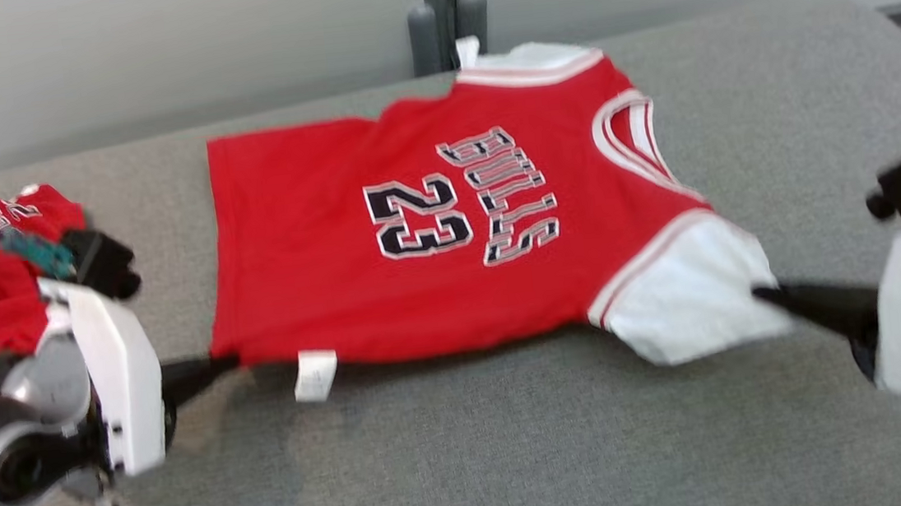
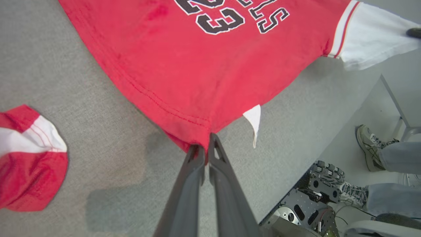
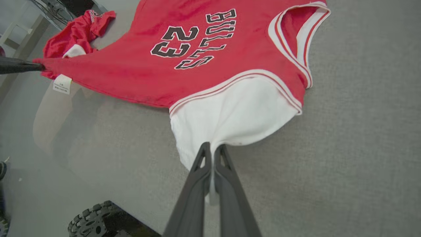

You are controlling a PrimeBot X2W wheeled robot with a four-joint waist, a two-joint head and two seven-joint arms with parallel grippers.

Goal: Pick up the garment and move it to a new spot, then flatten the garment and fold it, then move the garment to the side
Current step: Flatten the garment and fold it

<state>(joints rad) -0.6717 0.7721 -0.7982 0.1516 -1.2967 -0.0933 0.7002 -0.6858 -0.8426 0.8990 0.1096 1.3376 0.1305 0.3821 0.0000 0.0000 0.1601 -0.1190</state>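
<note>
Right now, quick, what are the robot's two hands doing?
Left gripper: closed, pinching the bottom corner of the red jersey.
Right gripper: closed, pinching the jersey's white sleeve.

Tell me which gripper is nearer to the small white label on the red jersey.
Left. The left gripper pinches the hem corner of the jersey, right beside the label; the right gripper holds the white sleeve, far along the same edge.
</note>
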